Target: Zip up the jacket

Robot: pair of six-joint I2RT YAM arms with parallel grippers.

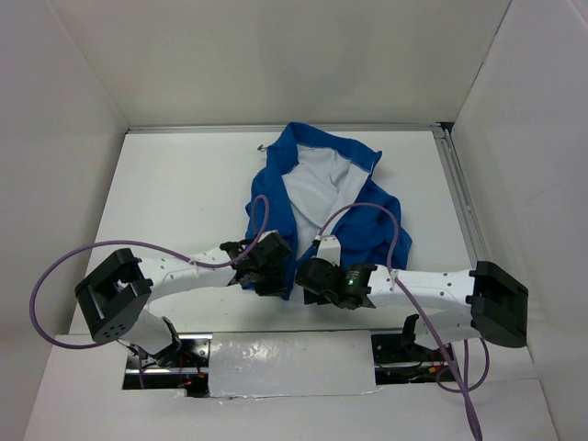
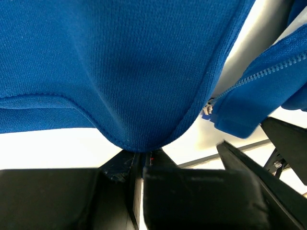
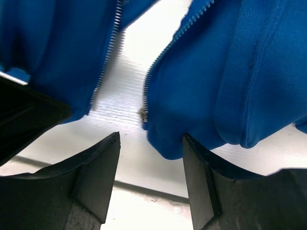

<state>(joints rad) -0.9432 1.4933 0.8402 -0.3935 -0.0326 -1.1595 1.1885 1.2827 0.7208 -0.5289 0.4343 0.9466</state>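
The royal-blue jacket [image 1: 354, 197] lies open on the white table, white lining showing, collar toward the back. My left gripper [image 1: 268, 266] is shut on the bottom hem of the jacket's left front panel [image 2: 139, 129]; the fabric bulges up out of the closed jaws. My right gripper [image 1: 317, 278] is open at the bottom of the right front panel [image 3: 201, 110], whose lower corner hangs between the fingers [image 3: 96, 172] without being pinched. Both rows of zipper teeth [image 3: 108, 57] run apart above it, with a small metal zipper end [image 3: 143, 114] at the right panel's edge.
White walls close in the table on three sides. A metal rail [image 1: 459, 197] runs along the table's right edge. Purple cables [image 1: 64, 276] loop off both arms. The right gripper's dark body shows at the lower right of the left wrist view [image 2: 268, 163].
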